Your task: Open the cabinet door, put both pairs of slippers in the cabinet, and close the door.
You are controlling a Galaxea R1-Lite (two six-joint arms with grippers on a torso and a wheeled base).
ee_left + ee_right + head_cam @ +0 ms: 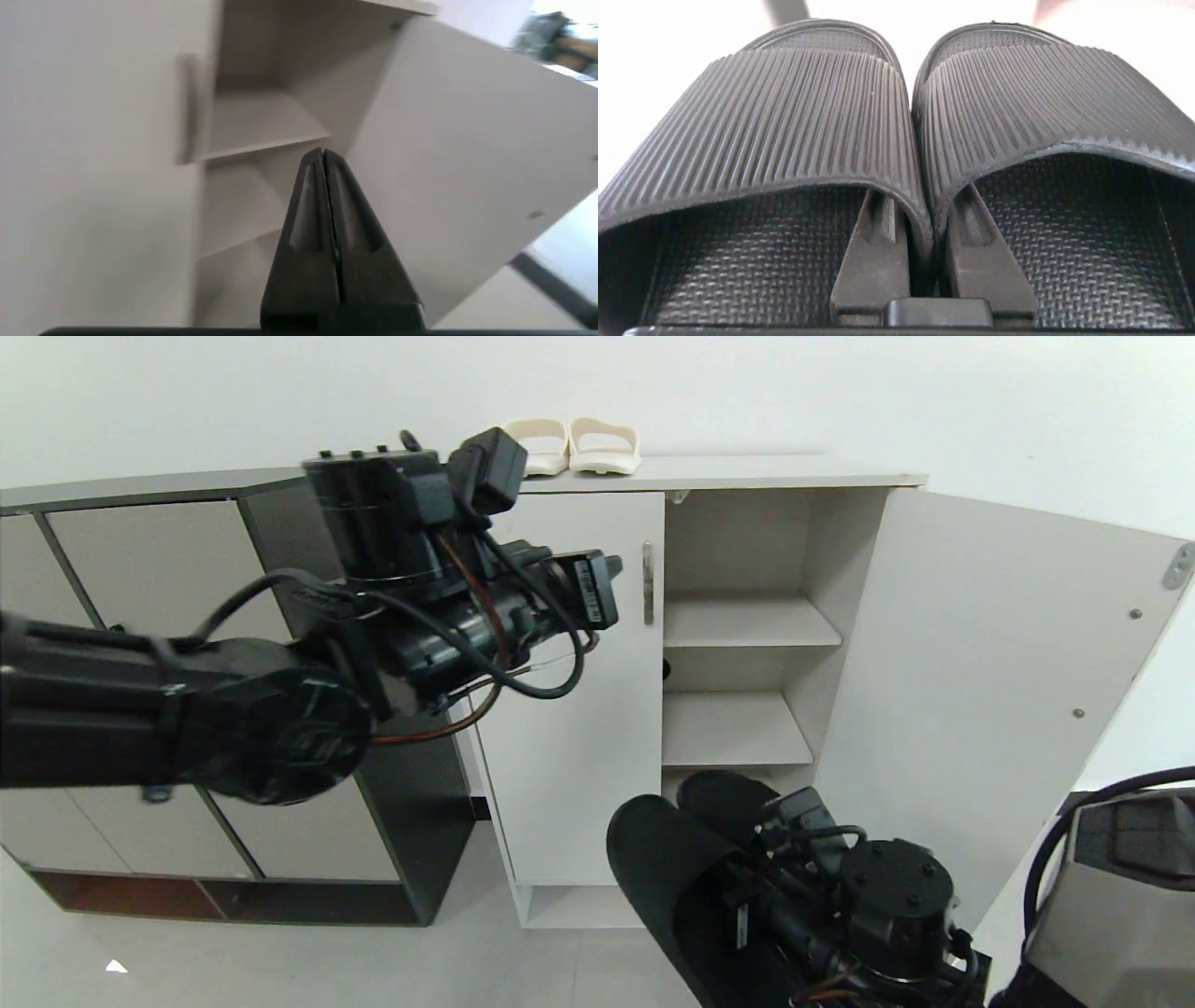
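Observation:
A pair of black slippers [681, 859] hangs low in front of the open cabinet [747, 625], with my right gripper [920, 247] shut on the two inner straps, one finger inside each slipper [813, 121]. A cream pair of slippers [574, 446] rests on the cabinet top. The right door [990, 691] is swung wide open; the left door [579, 709] with its metal handle [647, 583] stays closed. My left gripper [324, 168] is shut with nothing in it, held up in front of the left door near the handle, facing the shelves [252, 121].
A darker grey cabinet unit [187, 691] stands to the left. Two bare shelves [747, 621] sit inside the open compartment. Pale floor [280, 961] lies in front. A grey box-like object [1120, 887] with a black cable is at the lower right.

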